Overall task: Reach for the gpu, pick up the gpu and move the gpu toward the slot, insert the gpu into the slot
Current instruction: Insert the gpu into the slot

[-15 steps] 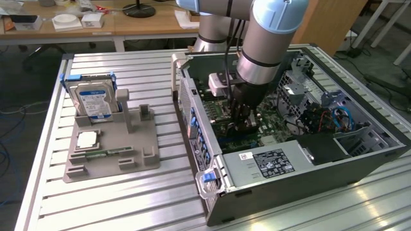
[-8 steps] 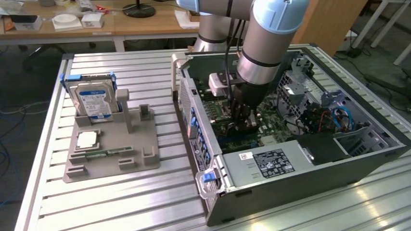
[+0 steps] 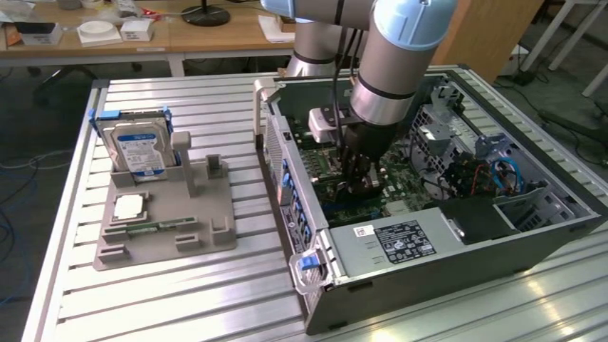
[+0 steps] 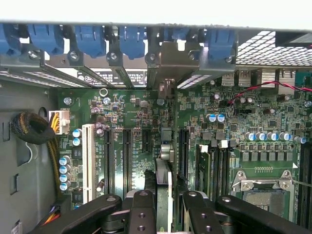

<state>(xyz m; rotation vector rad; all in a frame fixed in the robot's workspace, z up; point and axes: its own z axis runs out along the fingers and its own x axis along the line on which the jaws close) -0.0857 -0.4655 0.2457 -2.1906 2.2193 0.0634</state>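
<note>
The counter (image 3: pixel 199 100) is a slatted pale metal top with ribs running across it. On it, at about nine o'clock in the exterior view, sits a grey holder (image 3: pixel 166 221) with a hard drive (image 3: pixel 138 146) standing upright at its far end and what looks like a processor chip (image 3: pixel 128 207) lying flat nearer the front. At three o'clock lies an open computer case (image 3: pixel 437 242), just beside the holder, apart from it.

Robotics lab; slatted aluminium bench (image 3: pixel 218 107), opened PC case (image 3: pixel 456 271)
</note>
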